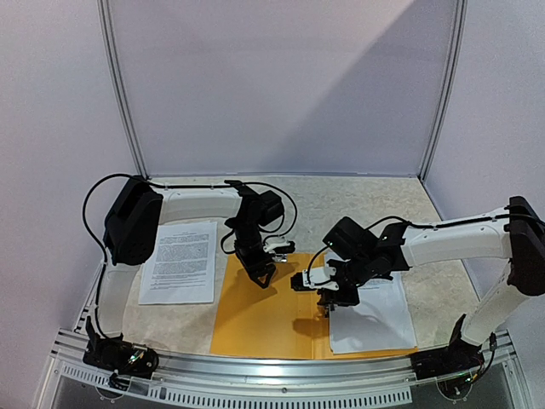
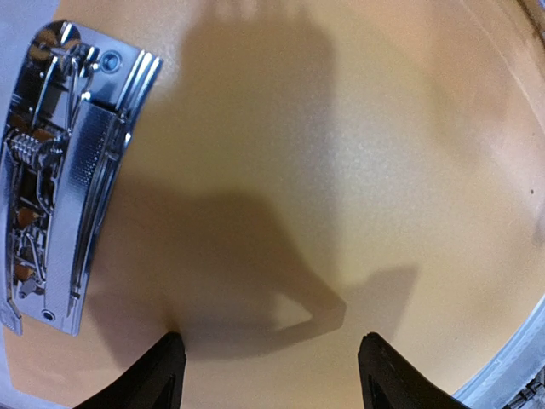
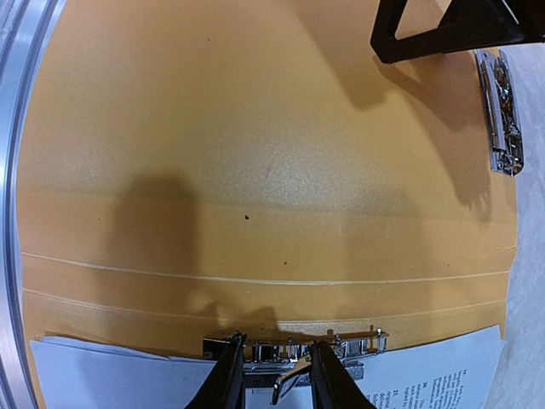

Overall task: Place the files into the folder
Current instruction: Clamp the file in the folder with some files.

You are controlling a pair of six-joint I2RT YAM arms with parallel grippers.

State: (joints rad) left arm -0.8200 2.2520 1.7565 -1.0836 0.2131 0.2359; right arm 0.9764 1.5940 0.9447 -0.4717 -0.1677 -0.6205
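Folder point(image 1: 255, 328), orange-yellow: is lying open on the table point(image 1: 358, 200). Loose sheet point(image 1: 180, 262): is lying just left of it. Stack of files point(image 1: 375, 322): is resting on its right half. Left gripper point(image 1: 262, 276) is hanging over the folder's upper left; right gripper point(image 1: 328, 304) is reaching down at the stack's left edge.

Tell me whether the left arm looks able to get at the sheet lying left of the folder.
Probably yes. The sheet lies flat and uncovered on the table, beside the folder; the left fingers hang open and empty over the folder, nothing between.

The right hand point(image 1: 327, 310) covers a corner of the files point(image 1: 379, 328), print unreadable.
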